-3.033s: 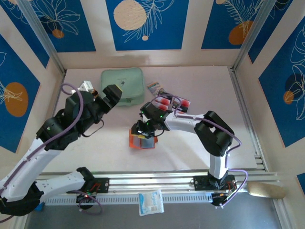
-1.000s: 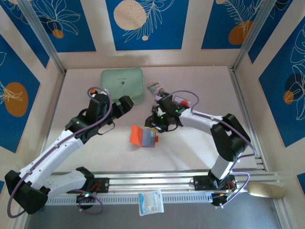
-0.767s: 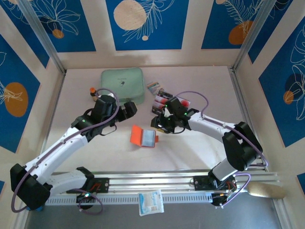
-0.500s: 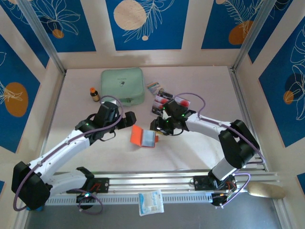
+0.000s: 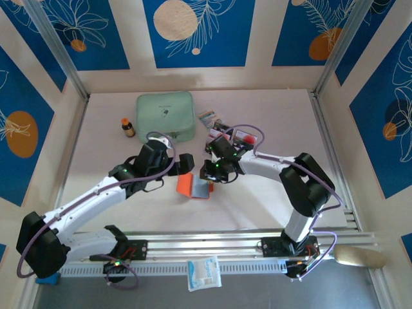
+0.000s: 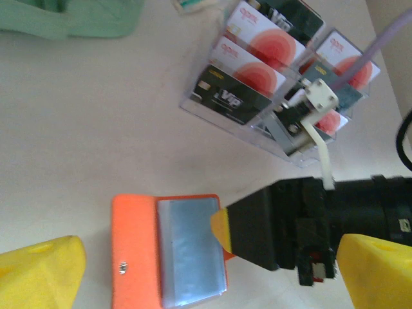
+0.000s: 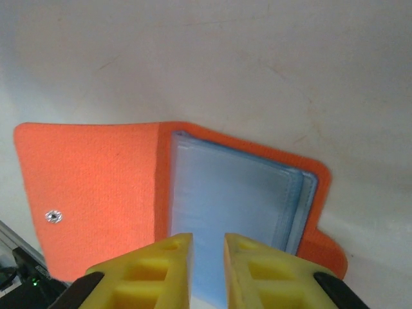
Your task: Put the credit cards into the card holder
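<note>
Card holder (image 5: 193,187) open flat, sleeves (image 7: 232,193) up for loading. My right gripper (image 7: 208,248) nearly pressed together over sleeve edge, probably to part pocket; cannot tell if pinching. Left gripper (image 5: 184,163) spread wide beside. Credit cards (image 6: 256,72) upright in clear rack (image 6: 191,107).

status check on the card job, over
Copy: left gripper open, poised at card holder; right gripper nearly closed over its open sleeves, grip unclear; credit cards in clear stand, none seen loaded; no clutter on holder.

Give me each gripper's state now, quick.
Left gripper: open, holding nothing.
Right gripper: nearly shut at the card holder; whether it grips anything cannot be told.
</note>
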Tool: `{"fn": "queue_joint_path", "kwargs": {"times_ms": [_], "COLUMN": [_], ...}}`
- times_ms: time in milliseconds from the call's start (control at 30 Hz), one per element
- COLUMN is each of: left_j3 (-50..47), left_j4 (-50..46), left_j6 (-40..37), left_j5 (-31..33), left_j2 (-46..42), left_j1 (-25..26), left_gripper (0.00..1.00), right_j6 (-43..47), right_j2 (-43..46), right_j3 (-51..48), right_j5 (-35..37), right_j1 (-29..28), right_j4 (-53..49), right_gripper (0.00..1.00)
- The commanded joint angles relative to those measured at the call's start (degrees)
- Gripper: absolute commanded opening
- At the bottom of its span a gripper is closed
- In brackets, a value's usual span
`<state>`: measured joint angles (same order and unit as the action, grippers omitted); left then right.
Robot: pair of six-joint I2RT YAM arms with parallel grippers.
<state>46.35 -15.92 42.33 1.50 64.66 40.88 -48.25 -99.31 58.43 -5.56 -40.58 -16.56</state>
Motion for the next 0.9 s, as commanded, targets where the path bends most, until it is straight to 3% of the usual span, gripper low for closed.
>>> {"fn": "queue_joint_path", "kwargs": {"times_ms": [0,300,567,867], "left_j3": [-3.44,-11.51,-14.51,-19.36], "left_j4": [7.39,21.06,22.36,23.5], "left_j6": [1.78,4.5,2.6,0.59], "left_j5": [-2.94,-7.68,-8.74,-5.54], "left_j2": [1.21,3.32,6.89,6.88], "left_j1": [1.17,1.31,1.31,1.36], "left_gripper": [1.0,0.98,0.88,0.87], "right_j6": [1.06,0.85,0.44,-0.65], "right_j2": [-1.63,-4.26,-5.9,-8.11], "right_j3": [1.42,0.55,0.02,0.34], "right_j5": [-0.38,-2.86,-5.33,-8.96], "right_j1": [0.89,2.06,2.17,1.99], "right_j4": [-0.75,1.69,3.58,5.89], "right_gripper": [0.18,0.16,0.12,0.09]}}
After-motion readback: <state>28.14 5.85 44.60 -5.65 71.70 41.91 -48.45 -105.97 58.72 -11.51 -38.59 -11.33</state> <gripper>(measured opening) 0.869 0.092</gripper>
